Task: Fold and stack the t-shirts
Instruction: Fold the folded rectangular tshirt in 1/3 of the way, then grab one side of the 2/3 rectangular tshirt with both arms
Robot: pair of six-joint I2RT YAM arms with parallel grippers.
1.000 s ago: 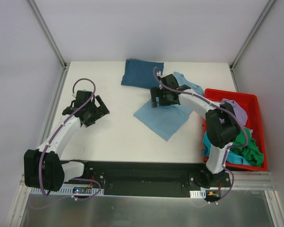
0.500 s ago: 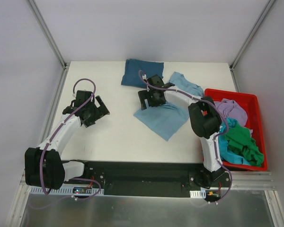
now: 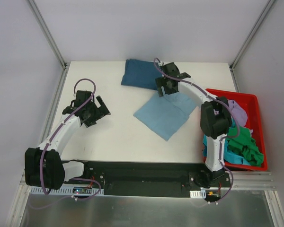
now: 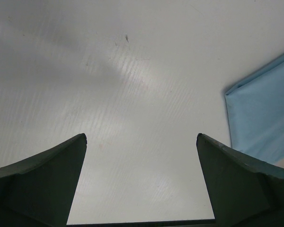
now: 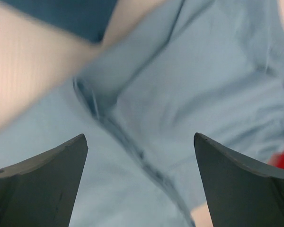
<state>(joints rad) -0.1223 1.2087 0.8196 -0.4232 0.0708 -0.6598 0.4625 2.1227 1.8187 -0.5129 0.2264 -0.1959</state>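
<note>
Teal tee [image 3: 139, 73] lay folded beyond spread right fingers [image 5: 38, 189]; sky-blue tee [image 3: 163, 116] unfinished beneath them; other tees [image 3: 244, 146] sat in red bin [image 3: 244, 96]. Left fingers [image 4: 38, 184] spread, empty.

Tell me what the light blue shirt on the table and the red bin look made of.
Light blue shirt: soft cloth, probably cotton knit, matte; it lies limp with creases, and the right wrist view shows a stitched seam. Red bin: probably rigid moulded plastic, smooth; straight walls, even saturated colour.
</note>
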